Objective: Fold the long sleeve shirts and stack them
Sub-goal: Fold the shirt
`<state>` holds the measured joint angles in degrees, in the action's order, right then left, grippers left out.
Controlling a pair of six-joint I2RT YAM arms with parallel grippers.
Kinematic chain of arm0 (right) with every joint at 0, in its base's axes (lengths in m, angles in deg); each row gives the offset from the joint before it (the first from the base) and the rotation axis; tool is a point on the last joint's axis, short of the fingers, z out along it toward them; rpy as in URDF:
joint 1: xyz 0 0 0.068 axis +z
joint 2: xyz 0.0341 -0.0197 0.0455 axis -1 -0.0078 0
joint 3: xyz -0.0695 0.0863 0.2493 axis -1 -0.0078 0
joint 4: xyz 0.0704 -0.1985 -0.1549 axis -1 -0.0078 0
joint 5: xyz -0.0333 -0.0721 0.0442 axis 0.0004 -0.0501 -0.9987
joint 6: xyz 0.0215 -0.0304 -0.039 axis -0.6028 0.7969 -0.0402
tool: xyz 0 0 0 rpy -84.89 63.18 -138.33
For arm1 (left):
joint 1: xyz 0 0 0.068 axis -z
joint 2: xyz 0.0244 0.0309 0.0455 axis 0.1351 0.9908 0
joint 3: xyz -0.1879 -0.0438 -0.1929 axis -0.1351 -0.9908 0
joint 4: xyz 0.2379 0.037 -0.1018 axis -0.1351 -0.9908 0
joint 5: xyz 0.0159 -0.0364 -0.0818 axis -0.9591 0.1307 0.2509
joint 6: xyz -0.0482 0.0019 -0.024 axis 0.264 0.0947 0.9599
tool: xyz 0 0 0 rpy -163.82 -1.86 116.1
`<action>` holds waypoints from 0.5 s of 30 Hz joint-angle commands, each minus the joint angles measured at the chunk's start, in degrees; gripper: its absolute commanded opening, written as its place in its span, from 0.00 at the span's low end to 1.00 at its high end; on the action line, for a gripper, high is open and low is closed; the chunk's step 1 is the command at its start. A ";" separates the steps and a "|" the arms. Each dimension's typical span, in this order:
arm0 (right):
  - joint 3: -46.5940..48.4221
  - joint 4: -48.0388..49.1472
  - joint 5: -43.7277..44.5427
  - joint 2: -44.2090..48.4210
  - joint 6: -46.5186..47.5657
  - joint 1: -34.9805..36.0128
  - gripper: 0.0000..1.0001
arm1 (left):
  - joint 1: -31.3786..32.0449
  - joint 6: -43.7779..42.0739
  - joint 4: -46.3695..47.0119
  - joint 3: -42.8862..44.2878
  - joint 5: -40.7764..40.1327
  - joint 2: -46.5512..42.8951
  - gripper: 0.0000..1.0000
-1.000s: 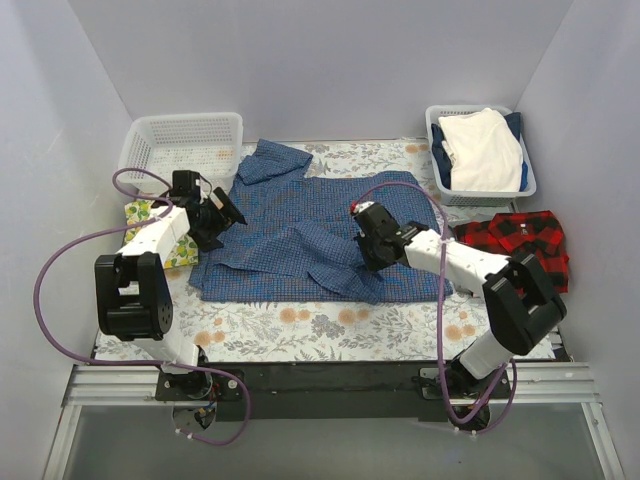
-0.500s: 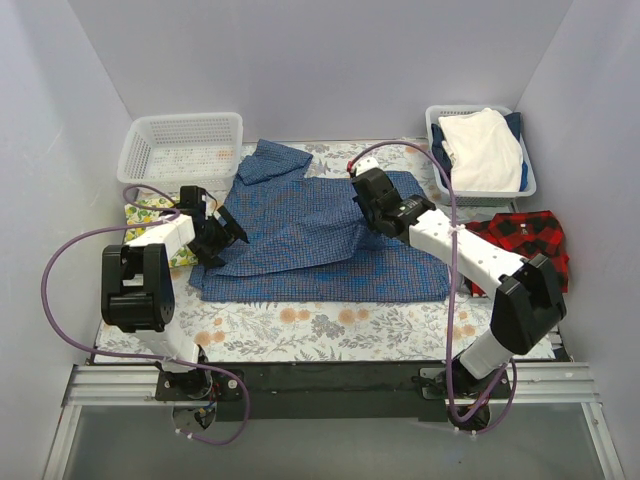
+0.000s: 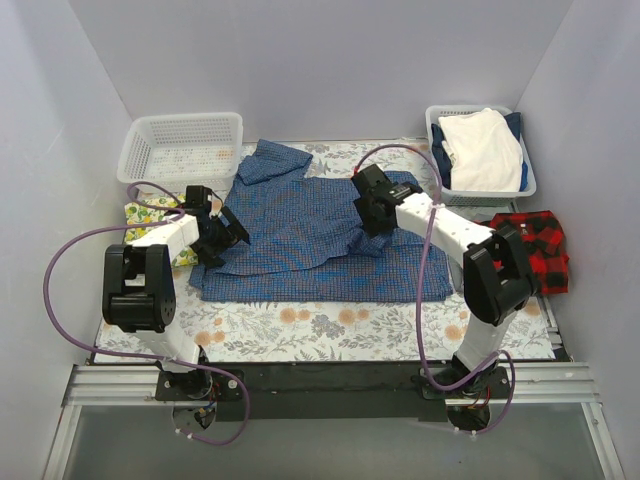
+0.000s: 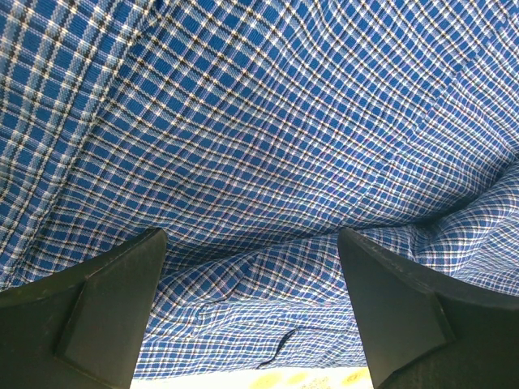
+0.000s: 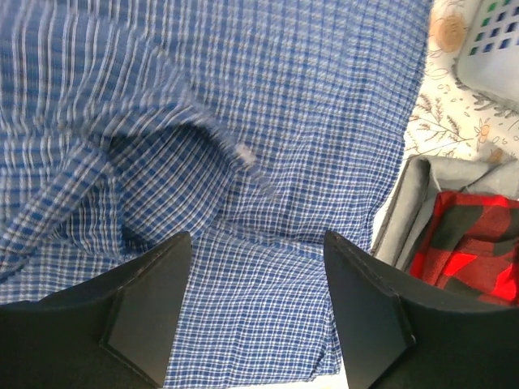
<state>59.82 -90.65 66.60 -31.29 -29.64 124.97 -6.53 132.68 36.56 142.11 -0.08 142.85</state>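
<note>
- Right hand (image 5: pixel 255 301): your fingers stand wide apart with nothing between them. It hovers just above the blue shirt (image 3: pixel 310 235), towards the far edge of the table (image 3: pixel 300 325).
- Left hand (image 4: pixel 251 312): also wide open and holding nothing, low over the shirt's edge on the left side of the table.
- Blue shirt: spread across the middle of the table. A fold lies doubled over under the right hand, and one sleeve still trails towards the far-left corner.
- Red plaid shirt (image 3: pixel 535 250): against the right edge of the table, apart from the blue one and not yet folded.
- Other items: a white garment (image 3: pixel 485 150) in the right basket (image 3: pixel 432 125) at the far-right corner, a left basket (image 3: pixel 185 117) at the far-left corner, and a lemon-print cloth (image 3: pixel 145 212) by the left edge.
- Step in hand, as judged: the first folds of the blue shirt, with one fold just laid down.
- Next move, as judged: lower your right hand and grip the cloth again. Then take the loose sleeve or the near hem with both hands.
- Change from a second ago: the right hand was then shut on a fold of cloth near the middle of the shirt. It has since carried that fold towards the far edge and let go. The left hand has come down low over the shirt and was already open.
</note>
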 commanded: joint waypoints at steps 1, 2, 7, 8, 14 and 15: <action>4.98 1.22 -5.78 3.03 -2.51 -0.97 0.73 | 0.26 -1.50 1.21 -1.77 -3.93 2.72 0.88; 4.02 1.49 -10.24 3.47 -2.15 -0.97 0.72 | 0.35 -1.50 1.30 -1.68 -4.10 2.63 0.88; -3.71 3.86 -25.65 7.07 3.21 -0.70 0.61 | 0.43 -1.50 1.21 -1.25 -3.75 2.98 0.88; -5.03 3.95 -27.93 7.33 3.48 -0.70 0.58 | 0.43 -1.59 1.13 -1.16 -3.66 2.98 0.88; -9.43 8.07 -28.14 6.90 2.52 -0.79 0.47 | 0.52 -1.50 1.13 -1.07 -3.66 3.24 0.88; -9.78 9.04 -28.22 6.46 2.34 -0.79 0.47 | 0.52 -1.50 1.12 -1.07 -3.66 3.33 0.88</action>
<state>51.13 -86.84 41.49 -24.95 -27.54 124.29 -6.29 132.66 36.37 142.28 -0.59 142.89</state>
